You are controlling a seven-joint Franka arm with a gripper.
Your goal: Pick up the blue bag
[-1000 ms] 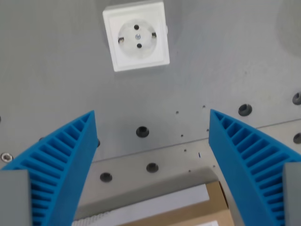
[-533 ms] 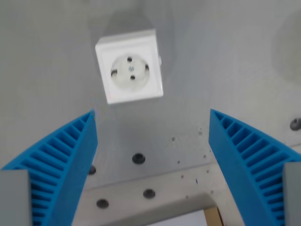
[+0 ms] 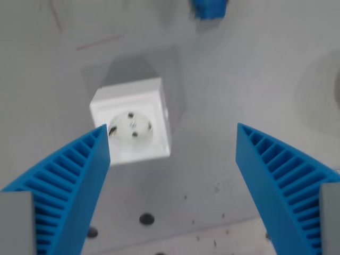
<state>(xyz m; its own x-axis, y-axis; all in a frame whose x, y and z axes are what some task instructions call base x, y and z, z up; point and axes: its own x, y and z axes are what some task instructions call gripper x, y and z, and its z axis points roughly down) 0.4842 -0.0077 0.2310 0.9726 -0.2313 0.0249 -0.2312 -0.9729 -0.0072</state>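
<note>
Wrist view. The gripper (image 3: 172, 133) stood wide, its 2 blue ribbed fingers (image 3: 69, 186) rising from the lower corners with only the grey panel (image 3: 255, 69) and part of a white socket between them. The white socket (image 3: 132, 127), blurred, sat on the panel toward the wrist view's left, its lower-left corner hidden behind the tip of the finger on that side; the socket face showed 2 dark pin holes. The socket cast a soft shadow up and to the wrist view's right. A small blue object (image 3: 209, 7), cut by the top edge and blurred, lay well apart from the fingers, above the gap between them; whether it was the bag could not be told. Below the socket, dark round holes (image 3: 146, 218) dotted the panel, and a paler strip (image 3: 228, 241) ran along the bottom edge between the fingers. Faint scratch marks (image 3: 98, 41) showed at the upper left.
</note>
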